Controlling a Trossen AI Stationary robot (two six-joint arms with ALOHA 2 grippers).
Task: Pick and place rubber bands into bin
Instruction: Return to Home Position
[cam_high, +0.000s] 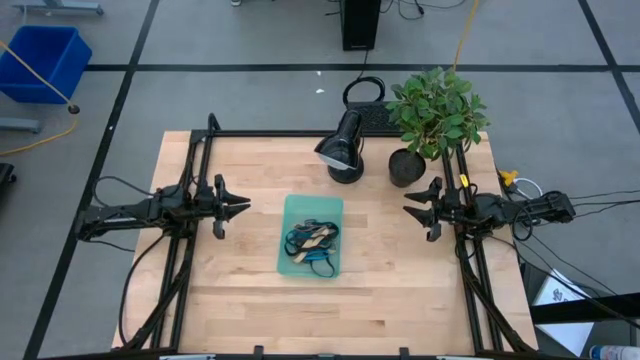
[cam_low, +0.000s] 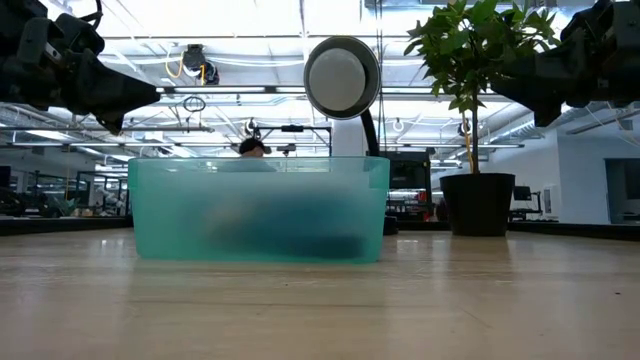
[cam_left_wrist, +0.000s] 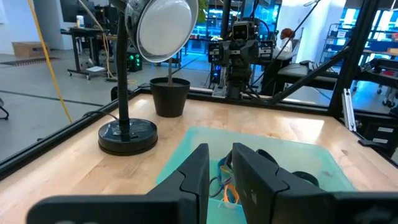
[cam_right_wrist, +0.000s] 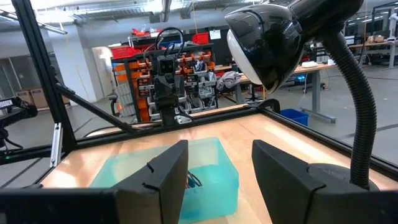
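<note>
I saw the rubber bands (cam_high: 312, 243) piled inside the bin (cam_high: 330, 206) at mid-desk (cam_high: 400, 300). My left tool (cam_high: 240, 204) hovered narrowly parted, empty; the right tool (cam_high: 412, 210) hung spread, empty.

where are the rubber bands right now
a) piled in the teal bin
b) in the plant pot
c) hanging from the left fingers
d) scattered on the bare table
a, the high view shows the rubber bands lying in a tangle inside the teal bin, with both arms off to the sides.
</note>
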